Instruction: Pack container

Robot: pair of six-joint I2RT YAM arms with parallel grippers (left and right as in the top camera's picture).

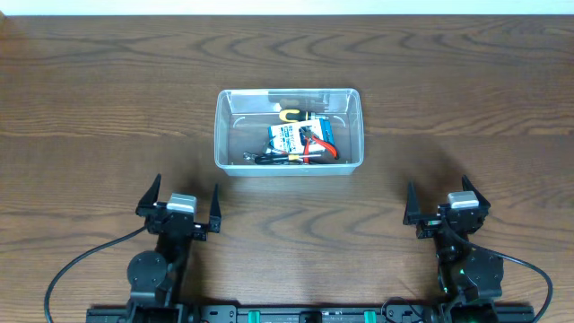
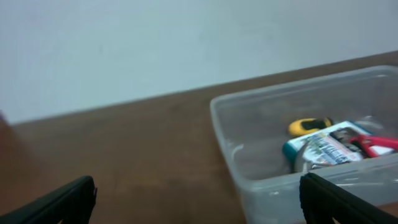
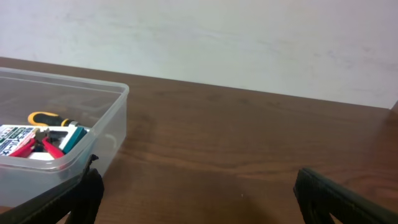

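Observation:
The clear plastic container (image 1: 287, 130) stands at the table's middle. Inside lie a yellow-handled tool (image 1: 291, 114), a blue-and-white packet (image 1: 291, 136) and red-handled pliers (image 1: 318, 149). The container also shows in the left wrist view (image 2: 298, 143) and the right wrist view (image 3: 62, 134), with the same items inside. My left gripper (image 1: 179, 208) is open and empty at the near left, well short of the container. My right gripper (image 1: 447, 205) is open and empty at the near right.
The dark wooden table (image 1: 108, 90) stretches around the container. A pale wall (image 3: 217, 37) rises behind the table's far edge. Black cables (image 1: 81, 265) run from the grippers toward the near edge.

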